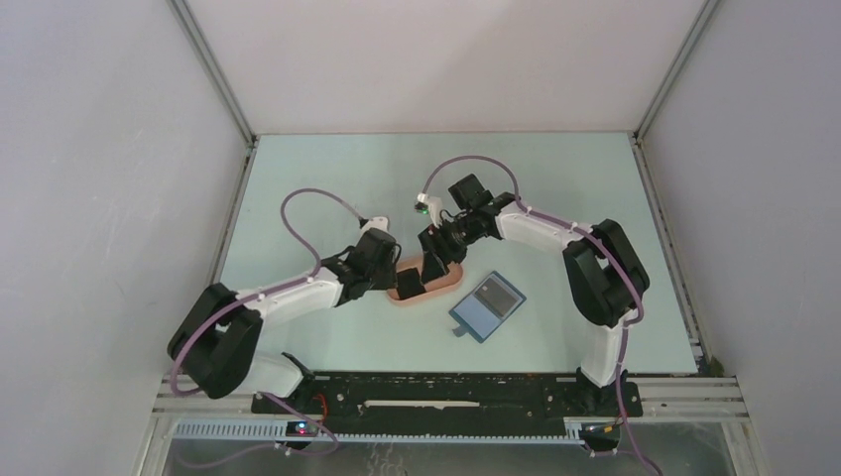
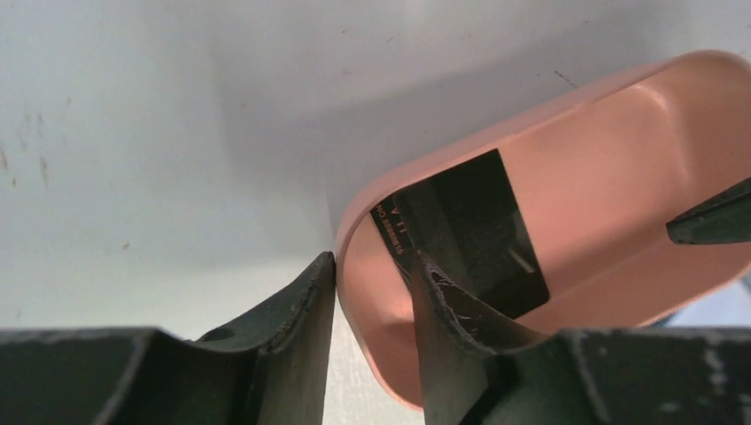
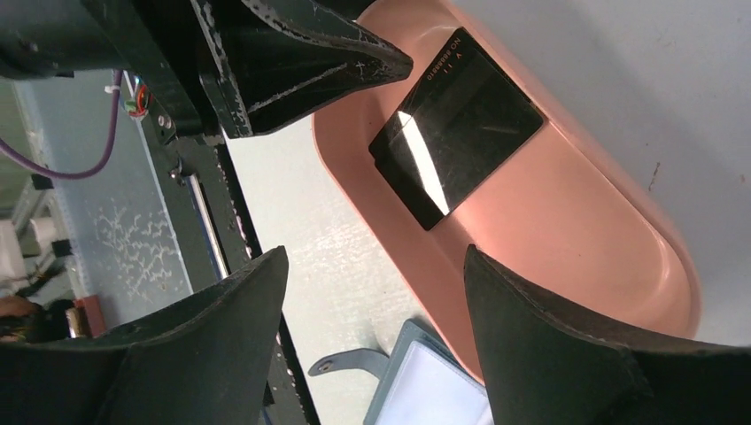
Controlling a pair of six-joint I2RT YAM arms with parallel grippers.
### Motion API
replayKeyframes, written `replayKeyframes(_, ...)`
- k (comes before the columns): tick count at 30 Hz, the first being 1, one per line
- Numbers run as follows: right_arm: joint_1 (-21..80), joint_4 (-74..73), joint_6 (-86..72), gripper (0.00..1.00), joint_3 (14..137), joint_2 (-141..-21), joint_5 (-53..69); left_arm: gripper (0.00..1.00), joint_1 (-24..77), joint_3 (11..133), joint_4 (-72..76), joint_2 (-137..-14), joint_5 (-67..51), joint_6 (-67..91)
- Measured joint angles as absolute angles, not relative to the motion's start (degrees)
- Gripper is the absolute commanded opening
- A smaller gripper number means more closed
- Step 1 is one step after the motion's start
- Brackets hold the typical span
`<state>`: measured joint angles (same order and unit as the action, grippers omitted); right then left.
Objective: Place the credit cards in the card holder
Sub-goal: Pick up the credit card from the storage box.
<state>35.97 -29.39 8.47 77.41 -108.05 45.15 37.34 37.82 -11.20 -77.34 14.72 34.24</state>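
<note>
A black credit card (image 2: 469,221) lies tilted inside the left end of the pink oval tray (image 2: 638,177); it also shows in the right wrist view (image 3: 456,124). My left gripper (image 2: 372,266) is closing and straddles the tray's end rim, one finger outside against the rim and the other finger (image 2: 443,305) inside, touching the card's edge. My right gripper (image 3: 374,252) is open and empty, spanning the tray's (image 3: 576,230) near wall. The blue card holder (image 1: 487,305) lies open on the table right of the tray (image 1: 448,285), its tab (image 3: 345,363) pointing out. No tan-orange card shows.
The right gripper's fingertip (image 2: 708,217) reaches into the tray from the right. The left gripper's finger (image 3: 354,53) shows by the card. The black base rail (image 1: 446,387) runs along the near edge. White walls enclose the pale green table (image 1: 327,178).
</note>
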Motion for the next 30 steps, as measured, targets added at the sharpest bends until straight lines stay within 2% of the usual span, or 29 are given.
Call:
replayKeyframes(4,35.7,-28.3,3.4,0.76,77.4,-110.3,45.1,0.23,37.3,40.4,-11.3,-82.4,14.1,28.2)
replayKeyframes(7,35.7,-28.0,0.6,0.76,77.4,-111.2,44.4,0.02,37.3,41.0,-11.3,-84.8,13.7,26.3)
replayKeyframes(8,35.7,-28.0,-0.1,0.76,77.4,-111.4,43.8,0.00,37.3,41.1,-11.2,-84.9,13.7,26.4)
replayKeyframes(13,36.0,-28.1,-2.1,0.78,77.4,-111.4,39.3,0.00,37.2,41.0,-11.0,-84.4,13.0,27.9)
replayKeyframes(17,36.0,-27.6,-3.2,0.78,77.4,-111.4,37.3,0.00,38.1,36.3,-10.2,-78.2,15.8,34.0)
replayKeyframes(22,37.0,-25.9,-4.1,0.79,77.3,-110.7,37.6,0.00,44.4,32.8,-13.6,-71.2,27.0,42.6)
replayKeyframes(30,38.2,-18.5,-4.2,0.82,75.6,-107.1,37.3,0.00,53.8,35.1,-23.3,-70.7,44.0,59.4)
